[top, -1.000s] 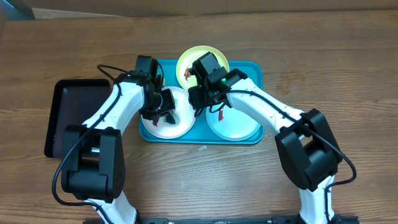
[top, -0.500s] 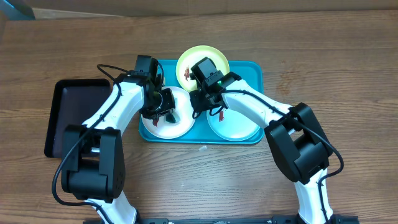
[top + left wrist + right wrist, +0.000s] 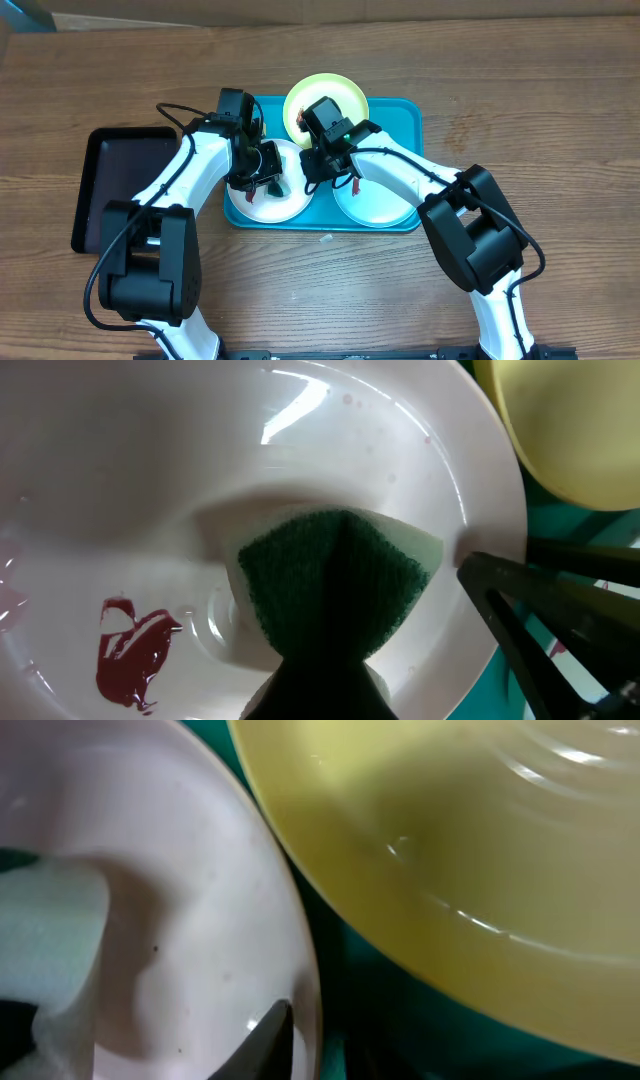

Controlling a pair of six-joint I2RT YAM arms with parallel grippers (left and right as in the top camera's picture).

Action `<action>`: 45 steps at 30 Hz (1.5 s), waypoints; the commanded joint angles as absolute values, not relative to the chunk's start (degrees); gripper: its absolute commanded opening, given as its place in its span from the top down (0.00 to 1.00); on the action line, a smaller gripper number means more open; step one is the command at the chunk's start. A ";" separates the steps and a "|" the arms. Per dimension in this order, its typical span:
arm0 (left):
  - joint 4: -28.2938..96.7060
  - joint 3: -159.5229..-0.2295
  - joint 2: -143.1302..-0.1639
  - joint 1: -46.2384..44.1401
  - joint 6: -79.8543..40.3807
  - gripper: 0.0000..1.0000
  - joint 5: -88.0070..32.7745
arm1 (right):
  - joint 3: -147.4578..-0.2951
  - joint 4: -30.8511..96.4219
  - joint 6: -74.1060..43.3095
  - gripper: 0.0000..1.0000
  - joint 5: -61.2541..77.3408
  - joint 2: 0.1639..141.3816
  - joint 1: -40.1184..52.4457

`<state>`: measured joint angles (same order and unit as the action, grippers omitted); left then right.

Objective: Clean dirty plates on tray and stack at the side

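Observation:
The teal-blue tray (image 3: 405, 110) holds three plates. The white-rimmed plate (image 3: 255, 208) lies at its left and carries a reddish-brown smear (image 3: 135, 650). The yellow-green plate (image 3: 325, 92) is at the back and the light teal plate (image 3: 385, 205) at the right. My left gripper (image 3: 268, 180) is shut on a green sponge (image 3: 330, 575) pressed onto the white plate (image 3: 150, 470). My right gripper (image 3: 312, 172) is at that plate's right rim (image 3: 200, 900). One finger (image 3: 272, 1032) lies just inside the rim and the other is hidden below it.
A smaller black tray (image 3: 120, 185) lies on the wooden table left of the teal tray. The yellow-green plate (image 3: 470, 850) sits close beside the white plate's rim. My right gripper's fingers (image 3: 530, 610) show at the right in the left wrist view.
My right gripper has come down a little at the white plate's right rim. The left gripper and sponge have stayed on the white plate.

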<state>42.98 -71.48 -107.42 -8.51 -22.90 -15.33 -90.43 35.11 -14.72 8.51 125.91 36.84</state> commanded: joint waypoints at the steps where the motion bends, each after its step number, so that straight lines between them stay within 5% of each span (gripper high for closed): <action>1: 42.78 -71.33 -107.68 -8.38 -20.51 0.96 -16.53 | -90.39 35.40 -15.05 0.90 7.27 127.96 37.12; 25: 29.67 -62.46 -108.18 -11.25 -26.11 0.96 -14.00 | -91.70 38.17 -15.27 0.96 7.03 127.96 37.12; 36: 40.80 -61.98 -108.33 -11.16 -24.16 0.96 17.32 | -91.70 39.05 -15.29 0.96 5.54 127.96 37.10; 45: 46.30 -69.69 -108.31 -11.18 -21.82 0.96 21.80 | -91.70 39.20 -15.29 0.96 5.13 127.96 37.10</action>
<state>45.19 -66.81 -106.61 -11.92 -23.79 14.52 -91.61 38.09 -16.29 8.08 126.08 37.17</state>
